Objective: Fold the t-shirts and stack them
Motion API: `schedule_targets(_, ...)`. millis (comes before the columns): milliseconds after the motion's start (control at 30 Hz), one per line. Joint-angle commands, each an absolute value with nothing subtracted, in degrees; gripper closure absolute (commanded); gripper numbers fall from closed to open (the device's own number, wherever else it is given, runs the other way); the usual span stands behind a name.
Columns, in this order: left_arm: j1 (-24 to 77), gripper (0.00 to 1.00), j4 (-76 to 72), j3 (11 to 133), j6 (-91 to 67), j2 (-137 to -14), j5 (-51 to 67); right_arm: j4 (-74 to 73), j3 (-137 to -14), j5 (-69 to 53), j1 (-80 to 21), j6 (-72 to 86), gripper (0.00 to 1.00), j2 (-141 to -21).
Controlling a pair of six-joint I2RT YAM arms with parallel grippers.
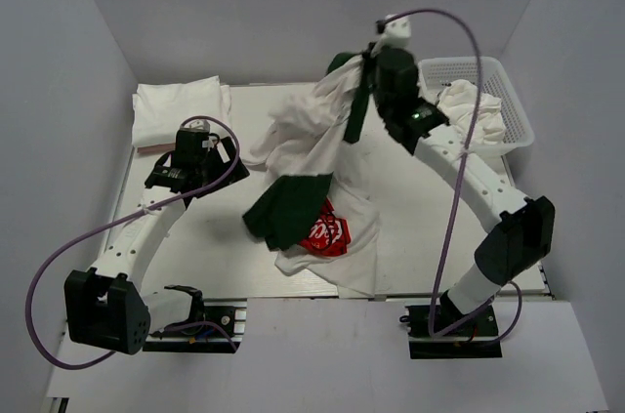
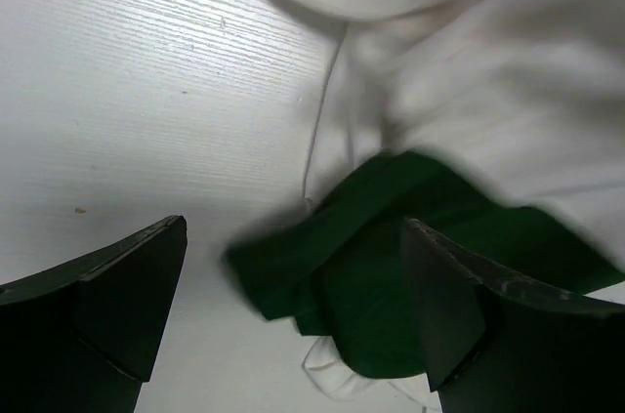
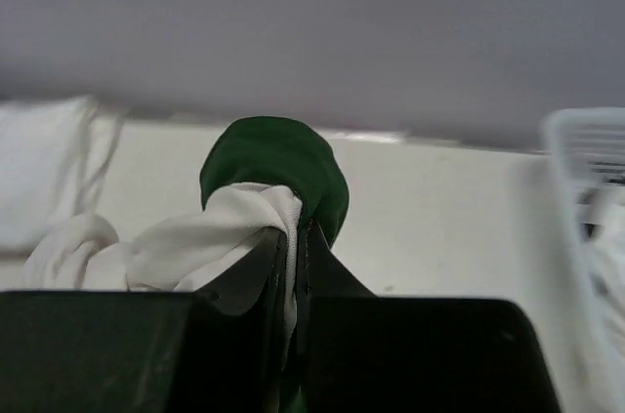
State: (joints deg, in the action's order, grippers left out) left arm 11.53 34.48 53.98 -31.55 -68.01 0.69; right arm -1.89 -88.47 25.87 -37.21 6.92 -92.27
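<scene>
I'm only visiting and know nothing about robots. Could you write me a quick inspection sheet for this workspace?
Surface: white wood-grain table, middle covered by cloth.
Job's things: folded white t-shirts at the far left corner; crumpled white t-shirt with red print and dark green cloth mid-table.
Clutter: white plastic lattice basket far right, white cloth inside.
Grippers: left gripper, jaws open over the green cloth; right gripper, jaws shut on bunched white and dark green cloth, held up off the table.
Cables: purple cables, one looping along each arm.
Surroundings: plain grey walls.
</scene>
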Motion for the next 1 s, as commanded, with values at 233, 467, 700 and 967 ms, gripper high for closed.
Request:
schedule_targets(233, 11.8, 0.00, 34.3, 55.0, -31.8, -67.8, 1.0, -3.2, -116.8, 37.4, -15.8, 3.6, 1.00, -96.2)
schedule_targets(467, 11.8, 0.00, 33.7, 55.5, -31.8, -70.6, 1.7, -0.8, -133.6, 36.9, -4.8, -1.9, 1.00, -105.9)
schedule_targets(700, 11.8, 0.00, 32.0, 56.2, -31.8, -74.2, 3.4, 4.3, -134.9, 34.5, 3.0, -3.8, 1.00, -111.0)
schedule_targets(967, 11.8, 0.00, 28.9, 58.0, -32.4, -79.1, 6.5, 16.7, -135.6, 41.9, 8.1, -10.9, 1.00, -109.3)
